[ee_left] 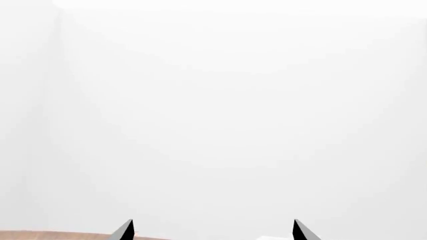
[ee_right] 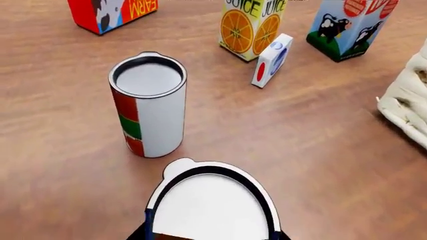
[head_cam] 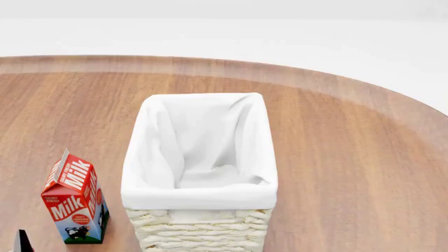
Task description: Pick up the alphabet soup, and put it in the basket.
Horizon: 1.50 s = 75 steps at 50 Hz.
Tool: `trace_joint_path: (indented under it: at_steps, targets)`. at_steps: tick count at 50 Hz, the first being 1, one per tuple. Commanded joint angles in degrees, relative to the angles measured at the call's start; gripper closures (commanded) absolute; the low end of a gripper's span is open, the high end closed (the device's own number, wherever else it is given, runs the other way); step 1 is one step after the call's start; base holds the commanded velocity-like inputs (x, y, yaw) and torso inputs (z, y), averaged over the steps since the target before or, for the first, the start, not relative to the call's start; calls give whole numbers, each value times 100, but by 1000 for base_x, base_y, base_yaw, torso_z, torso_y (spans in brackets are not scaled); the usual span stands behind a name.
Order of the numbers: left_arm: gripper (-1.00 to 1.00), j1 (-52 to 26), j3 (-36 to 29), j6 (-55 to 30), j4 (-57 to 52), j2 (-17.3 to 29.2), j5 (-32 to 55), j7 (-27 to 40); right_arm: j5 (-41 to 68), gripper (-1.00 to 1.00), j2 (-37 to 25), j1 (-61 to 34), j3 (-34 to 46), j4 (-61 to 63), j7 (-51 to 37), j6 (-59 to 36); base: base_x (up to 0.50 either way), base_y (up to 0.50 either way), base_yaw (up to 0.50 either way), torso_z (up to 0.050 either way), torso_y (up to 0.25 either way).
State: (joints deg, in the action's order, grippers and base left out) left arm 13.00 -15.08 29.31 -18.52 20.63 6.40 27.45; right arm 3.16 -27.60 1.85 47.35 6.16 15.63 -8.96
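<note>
The alphabet soup (ee_right: 210, 205) shows only as a pale round lid with a dark blue rim, very close in the right wrist view. My right gripper (ee_right: 212, 236) is shut on it, dark fingers showing at both sides of the can. The basket (head_cam: 199, 198), cream wicker with a white cloth lining, stands mid-table in the head view with nothing visible inside. Its woven corner (ee_right: 407, 107) shows in the right wrist view, apart from the can. My left gripper (ee_left: 212, 231) is open and faces a blank white wall. One dark tip of it (head_cam: 22, 241) shows in the head view.
A can with a red-and-green label (ee_right: 148, 107) stands upright just beyond the held can. Farther off are an orange juice carton (ee_right: 250, 25), a small white box (ee_right: 271, 60), a milk carton (ee_right: 350, 25) and a red carton (ee_right: 110, 12). The milk carton (head_cam: 73, 202) stands left of the basket.
</note>
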Motion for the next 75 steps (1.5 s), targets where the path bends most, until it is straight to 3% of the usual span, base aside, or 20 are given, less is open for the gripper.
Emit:
trace_joint_path:
  at_steps: [1, 11, 50, 75]
  targets:
    - [-100, 2, -15, 26, 17, 12, -2, 11, -89, 100, 126, -111, 156, -361, 116, 154, 0, 0, 0, 0, 0]
    - [-100, -7, -21, 33, 29, 25, 7, 20, 32, 100, 164, -27, 31, -319, -36, 335, 1, 2, 2, 0, 0]
    - [-100, -16, -58, 14, 3, 60, 6, 82, 883, 100, -1283, 1242, -972, 2835, -623, 1866, 0, 0, 0, 0, 0]
    - [-100, -40, -79, 6, 9, 79, 0, 121, 1074, 100, -1669, 1408, -1430, 4042, -1128, 1861, 0, 0, 0, 0, 0]
